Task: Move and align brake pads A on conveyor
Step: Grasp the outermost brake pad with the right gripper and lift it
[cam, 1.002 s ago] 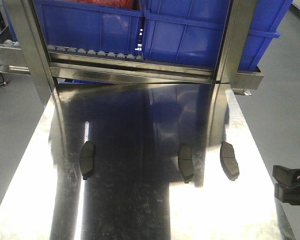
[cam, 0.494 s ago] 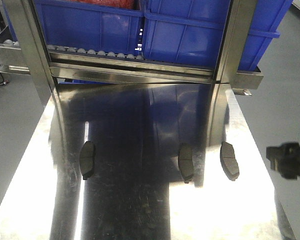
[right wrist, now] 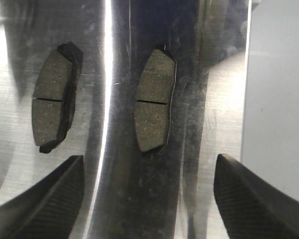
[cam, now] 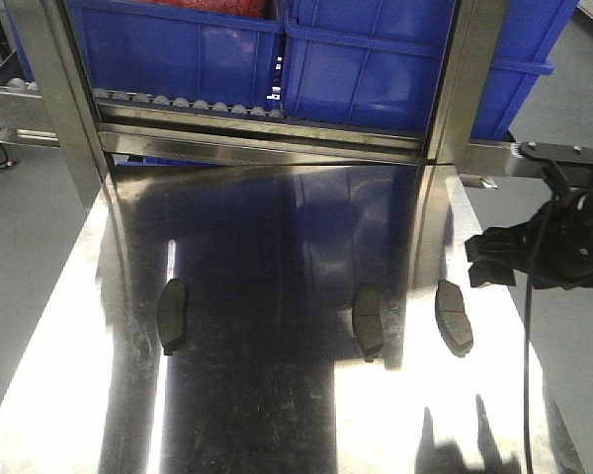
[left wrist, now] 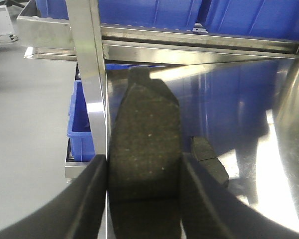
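Observation:
Three brake pads lie on the shiny steel tabletop [cam: 277, 415] in the front view: a left pad [cam: 173, 314], a middle pad [cam: 367, 321] and a right pad [cam: 453, 316]. The conveyor is behind the table. My left gripper [left wrist: 144, 199] is not in the front view; it is shut on a fourth brake pad [left wrist: 144, 144], held above the table's left edge, with another pad [left wrist: 209, 160] lying beyond. My right gripper [cam: 477, 262] is open and empty, hovering over the table's right side. In its wrist view the gripper [right wrist: 149, 199] stands just short of the right pad [right wrist: 153, 102], with the middle pad [right wrist: 52, 102] to the left.
Blue bins [cam: 376, 59] sit on a roller rack [cam: 178, 102] behind the table, between steel posts [cam: 64, 109]. A small blue crate [left wrist: 79, 119] stands on the floor left of the table. The table's right edge [right wrist: 245, 99] runs close to the right pad.
My right arm has dipped slightly from the table's lower right edge and moved forward and inward, over the right side near the right pad. The three pads have not moved.

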Robot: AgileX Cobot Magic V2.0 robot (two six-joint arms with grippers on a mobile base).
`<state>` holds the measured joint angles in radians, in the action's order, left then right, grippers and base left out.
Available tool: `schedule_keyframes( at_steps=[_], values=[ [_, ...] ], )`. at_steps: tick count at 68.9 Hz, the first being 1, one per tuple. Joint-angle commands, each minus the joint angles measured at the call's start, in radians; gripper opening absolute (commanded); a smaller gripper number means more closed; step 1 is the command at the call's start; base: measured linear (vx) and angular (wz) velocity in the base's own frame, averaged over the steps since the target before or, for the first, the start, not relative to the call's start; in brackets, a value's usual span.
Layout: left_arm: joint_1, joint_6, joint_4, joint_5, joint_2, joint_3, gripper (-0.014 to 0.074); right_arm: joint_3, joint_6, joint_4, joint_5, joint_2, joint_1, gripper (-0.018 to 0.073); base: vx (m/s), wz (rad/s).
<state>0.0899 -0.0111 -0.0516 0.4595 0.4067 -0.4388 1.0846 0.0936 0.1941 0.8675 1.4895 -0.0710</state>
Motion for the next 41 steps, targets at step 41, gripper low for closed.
schedule_keyframes(
  at_steps=[41],
  values=[
    [0.003,-0.001,-0.011,-0.091,0.007,-0.029,-0.0006,0.199,-0.160,-0.139,0.064,0.283,-0.106,0.0526,0.00,0.00]
  ],
)
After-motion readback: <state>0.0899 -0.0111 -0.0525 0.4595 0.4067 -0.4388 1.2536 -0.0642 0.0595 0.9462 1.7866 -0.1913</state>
